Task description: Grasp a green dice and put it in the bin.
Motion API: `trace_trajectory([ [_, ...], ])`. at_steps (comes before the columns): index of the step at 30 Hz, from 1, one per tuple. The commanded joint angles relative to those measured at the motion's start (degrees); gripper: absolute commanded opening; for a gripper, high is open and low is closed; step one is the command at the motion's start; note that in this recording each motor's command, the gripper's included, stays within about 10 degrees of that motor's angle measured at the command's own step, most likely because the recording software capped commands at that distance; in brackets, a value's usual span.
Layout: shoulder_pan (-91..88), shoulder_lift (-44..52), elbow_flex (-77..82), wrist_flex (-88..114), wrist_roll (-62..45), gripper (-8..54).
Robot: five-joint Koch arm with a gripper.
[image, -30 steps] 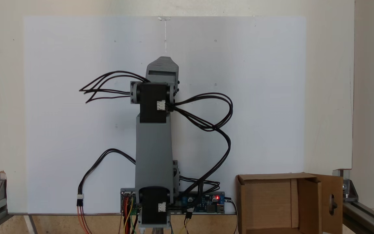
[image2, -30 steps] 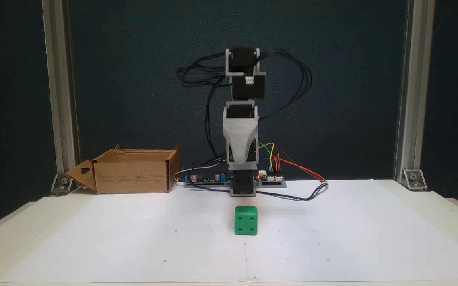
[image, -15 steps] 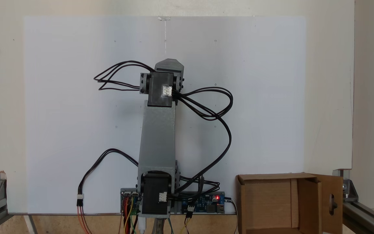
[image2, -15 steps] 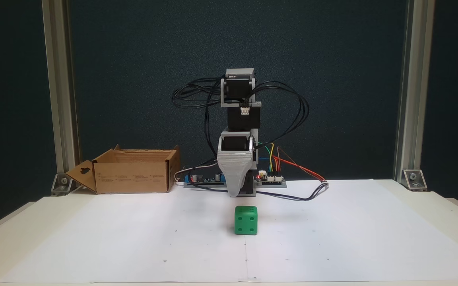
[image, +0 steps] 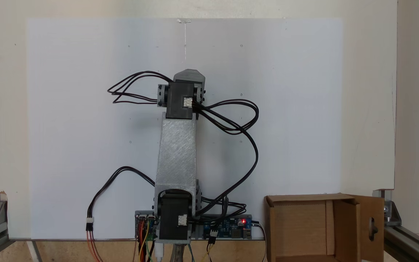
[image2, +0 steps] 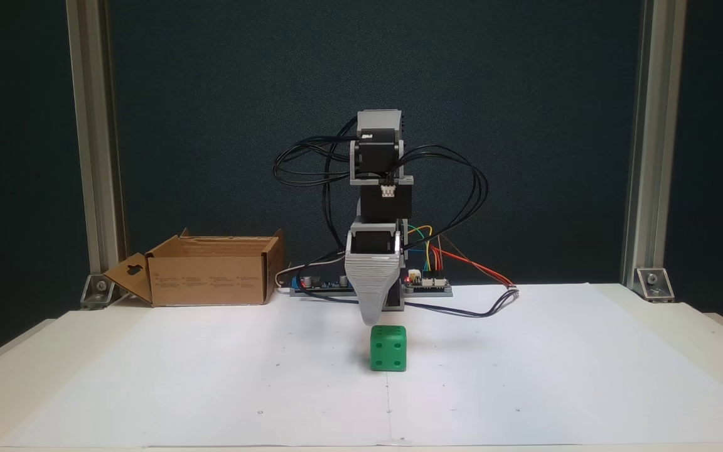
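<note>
Your table (image2: pixel 681 333) carries a white paper sheet (image2: pixel 211 376), with the cardboard bin (image2: pixel 211 276) at its back left corner in the front-facing fixed view (handle flap folded outward). The arm (image2: pixel 379 188) folds downward, its gripper (image2: pixel 371 320) tip just above the green dice (image2: pixel 388 348), which sits on the sheet well apart from the bin. You cannot tell how the jaws stand.

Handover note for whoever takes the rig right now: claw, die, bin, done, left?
Claw: tip just above the green dice, at its upper left in a fixed view; only one jaw shows, so open or shut cannot be told.
Dice: on the white paper, not gripped.
Bin: by the arm's base, nothing seen inside in the top-down fixed view.
Done: approach.
Left: grasp, carry, drop.
</note>
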Motion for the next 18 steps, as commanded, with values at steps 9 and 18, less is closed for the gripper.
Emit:
trace_trajectory([
  [9, -2.64, 1.14, 0.00, -1.58, 2.81, 45.0],
  [18, -2.72, 1.05, 3.78, -6.24, 2.72, 44.8],
])
